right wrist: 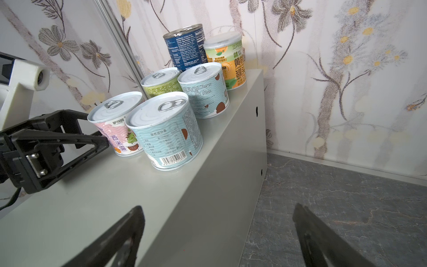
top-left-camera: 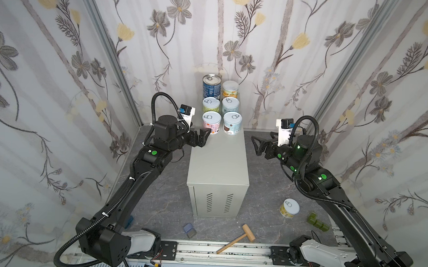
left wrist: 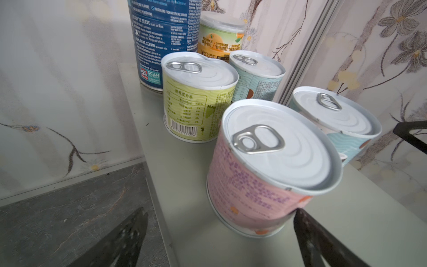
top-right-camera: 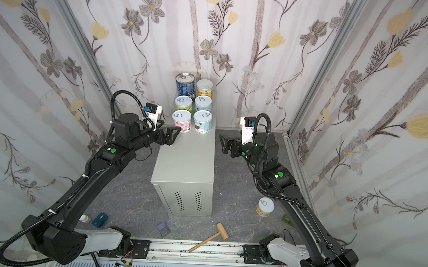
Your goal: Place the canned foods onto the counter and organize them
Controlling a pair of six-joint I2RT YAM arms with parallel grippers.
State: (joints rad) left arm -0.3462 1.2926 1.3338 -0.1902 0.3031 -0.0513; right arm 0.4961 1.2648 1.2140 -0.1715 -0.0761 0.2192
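The worktop [top-left-camera: 219, 162] carries six cans [top-left-camera: 211, 105] at its far end. The seventh, the yellow can [top-left-camera: 289, 209], stands upright on the floor [top-left-camera: 159, 204] to its right, lower than my right hand [top-left-camera: 260, 139] and nearer to the arm's base, so the right arm is closer. Both hands are spread and empty; the left hand [top-left-camera: 206, 136] is just beside the pink can [top-left-camera: 211, 122].

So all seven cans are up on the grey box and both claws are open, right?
Not all seven. Six cans stand on the grey box; the yellow can is down on the floor beside the right arm, as both top views show. The left claw and right claw are open.
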